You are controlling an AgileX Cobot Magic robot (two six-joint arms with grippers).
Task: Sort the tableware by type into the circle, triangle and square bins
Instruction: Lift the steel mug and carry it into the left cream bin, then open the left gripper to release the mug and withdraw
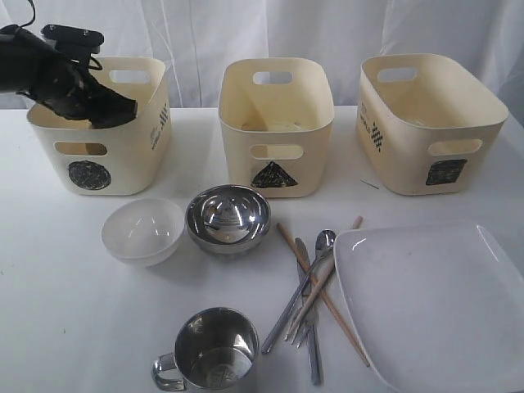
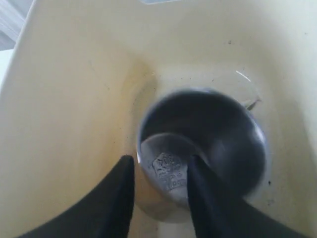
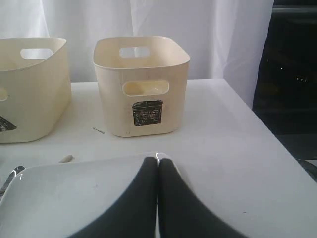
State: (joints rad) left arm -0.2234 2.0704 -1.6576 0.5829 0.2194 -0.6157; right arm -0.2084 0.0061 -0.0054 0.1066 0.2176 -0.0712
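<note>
My left gripper (image 1: 124, 110) reaches into the circle bin (image 1: 90, 155). In the left wrist view its jaws (image 2: 159, 163) stand open, straddling the rim of a blurred steel mug (image 2: 218, 134) that lies on the bin floor. My right gripper (image 3: 158, 161) is shut and empty above a corner of the large white plate (image 3: 64, 198); the exterior view does not show it. On the table lie a white bowl (image 1: 143, 229), a steel bowl (image 1: 228, 217), a second mug (image 1: 214, 350), and a pile of spoon (image 1: 323, 241), chopsticks (image 1: 327, 303), fork and knife (image 1: 313, 352).
The triangle bin (image 1: 276, 123) stands in the middle at the back and the square bin (image 1: 426, 123) at the right. The plate (image 1: 434, 303) fills the front right corner. A white curtain hangs behind the table.
</note>
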